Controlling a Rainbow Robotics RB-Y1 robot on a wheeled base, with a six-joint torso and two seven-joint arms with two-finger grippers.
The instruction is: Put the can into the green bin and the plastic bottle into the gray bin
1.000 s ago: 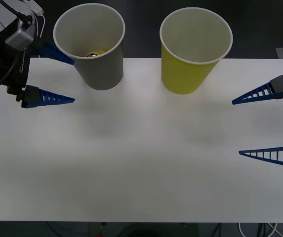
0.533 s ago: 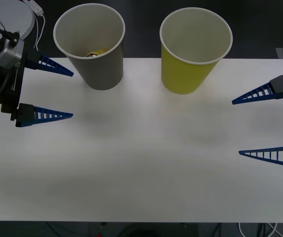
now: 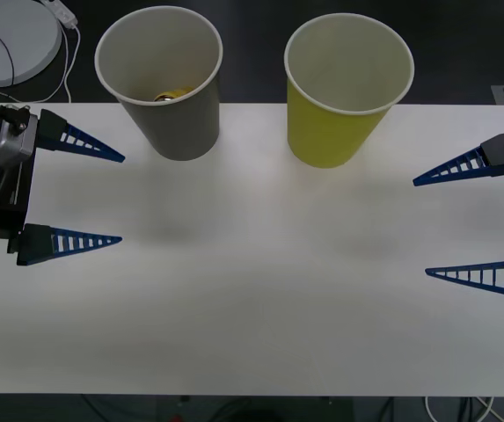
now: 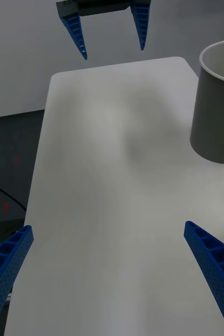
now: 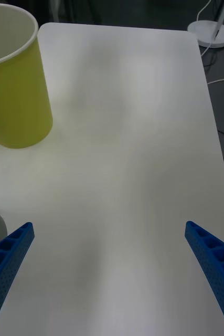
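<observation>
Gray bin [image 3: 165, 83] stands upright at the upper left of the front view, on the tabletop's [image 3: 252, 290] far edge, with the plastic bottle [image 3: 169, 95] just visible low inside it as a patch of yellow. Beside it, apart, the green bin [image 3: 344, 88] stands upright at upper centre-right, also on the far edge. At the left edge of the frame the left pincer [image 3: 121, 199] hangs with its blue fingers spread wide, holding nothing. At the right edge the right pincer [image 3: 420, 228] is likewise spread and empty. Between them the white surface lies open from the cups down to the near edge.
</observation>
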